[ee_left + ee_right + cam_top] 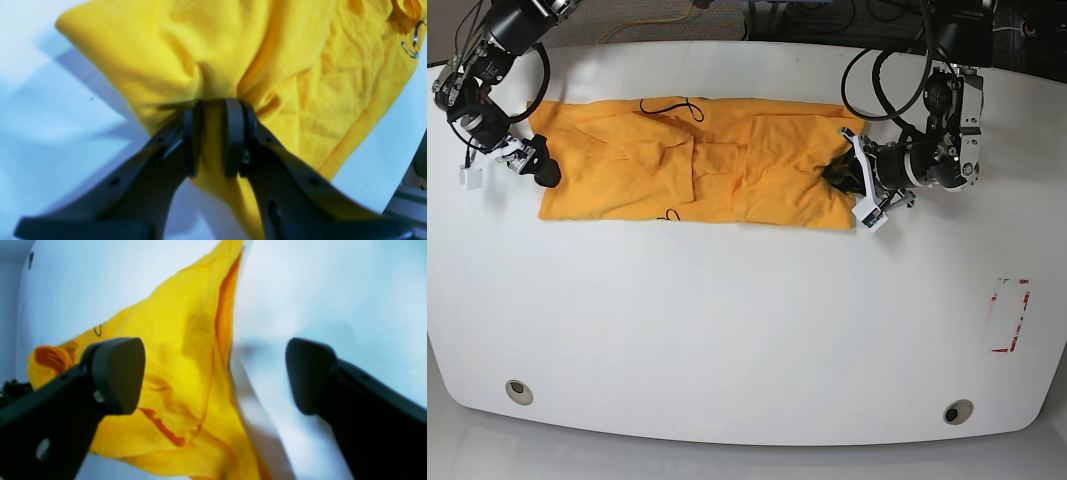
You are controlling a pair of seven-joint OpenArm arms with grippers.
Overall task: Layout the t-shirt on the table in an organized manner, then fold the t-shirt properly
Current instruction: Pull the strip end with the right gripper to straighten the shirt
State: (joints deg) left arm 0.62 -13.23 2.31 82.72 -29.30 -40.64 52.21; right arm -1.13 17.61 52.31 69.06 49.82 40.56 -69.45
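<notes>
The orange-yellow t-shirt (697, 165) lies spread in a wide, wrinkled strip across the far part of the white table (727, 330). A thin black thread (672, 105) lies near its far edge. My left gripper (842, 172) is at the shirt's right edge. In the left wrist view the left gripper (213, 133) is shut on a bunched fold of the t-shirt (233, 50). My right gripper (543, 166) is at the shirt's left edge. In the right wrist view the right gripper (213, 373) is open and empty, with the t-shirt (180, 350) below and between its fingers.
Two grey grommet holes (519, 391) (958, 411) sit near the table's front edge. A red-outlined rectangle (1010, 315) is at the right. Cables (897, 70) loop above the right-side arm at the table's far edge.
</notes>
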